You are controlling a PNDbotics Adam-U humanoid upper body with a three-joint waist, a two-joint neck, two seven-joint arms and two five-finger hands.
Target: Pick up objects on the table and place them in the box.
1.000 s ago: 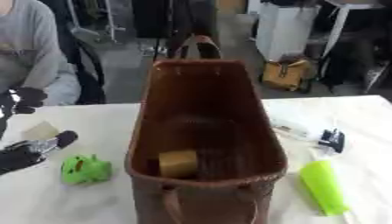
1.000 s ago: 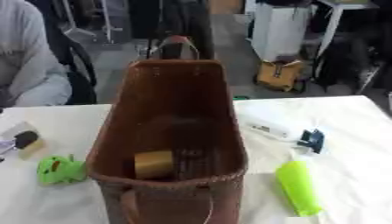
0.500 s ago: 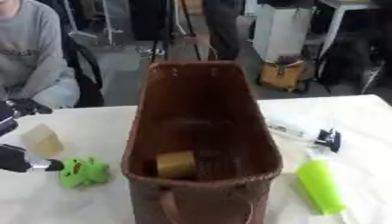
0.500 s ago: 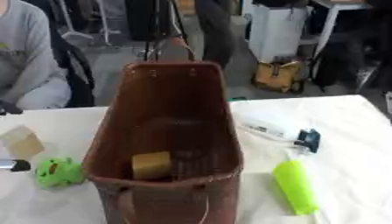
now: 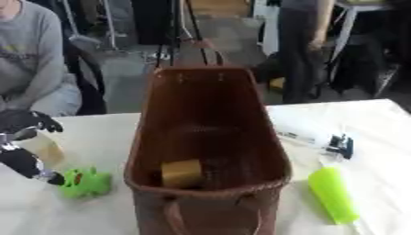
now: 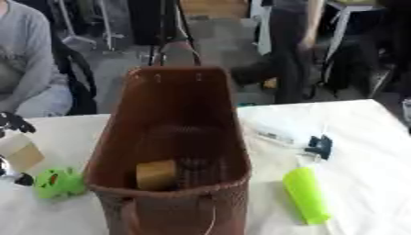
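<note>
Left hand (image 5: 22, 142), fingers open beside a tan block (image 5: 44, 148) near the green toy (image 5: 84, 182), apparently reaching to grip it for transfer into the brown basket (image 5: 241, 114).

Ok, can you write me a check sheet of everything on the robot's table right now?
Surface: white table.
Job's things: brown woven box in the middle, tan block inside it; green toy left of the box; lime tube right.
Clutter: white spray bottle with a dark nozzle, far right.
Hands: left hand open beside a beige block; right hand nothing seen.
Cables: nothing seen.
Surroundings: chairs and people beyond the table.
</note>
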